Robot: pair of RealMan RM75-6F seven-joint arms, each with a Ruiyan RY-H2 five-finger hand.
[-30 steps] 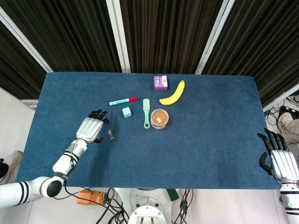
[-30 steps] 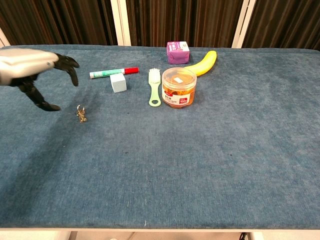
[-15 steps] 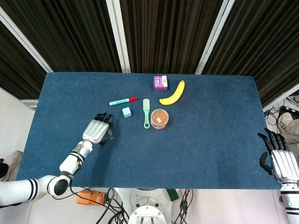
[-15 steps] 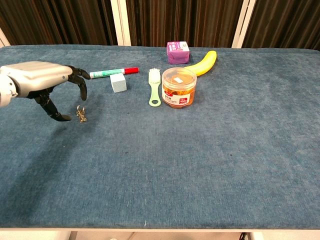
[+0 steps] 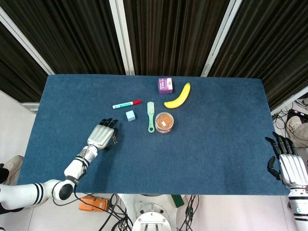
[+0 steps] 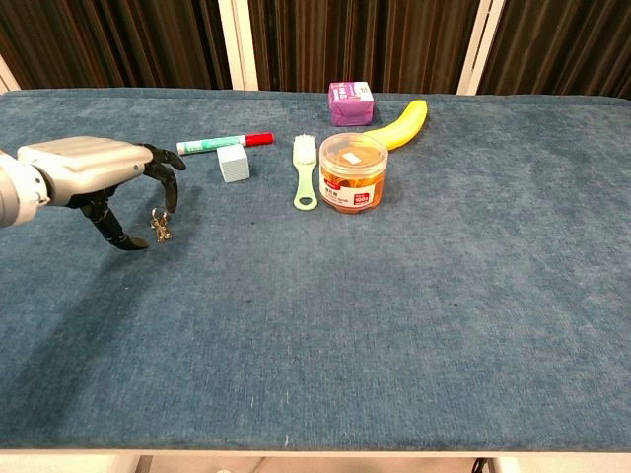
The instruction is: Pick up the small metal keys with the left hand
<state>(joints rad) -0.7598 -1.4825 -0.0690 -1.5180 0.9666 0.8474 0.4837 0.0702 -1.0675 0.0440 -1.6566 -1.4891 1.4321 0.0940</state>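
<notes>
Behind my blue table (image 5: 216,144) hang dark curtains (image 5: 168,33). Centrally, a lidded jar (image 6: 353,173) holds something orange. My left hand (image 6: 94,169) arches, fingers spread, over the keys (image 6: 160,226); my right hand (image 5: 288,166) rests open.

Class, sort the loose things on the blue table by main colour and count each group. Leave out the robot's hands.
Green: 2, the marker and the brush
Yellow: 1, the banana
Purple: 1, the small box
Orange: 1, the jar
Pale blue: 1, the cube
Metal: 1, the keys
Total: 7
</notes>
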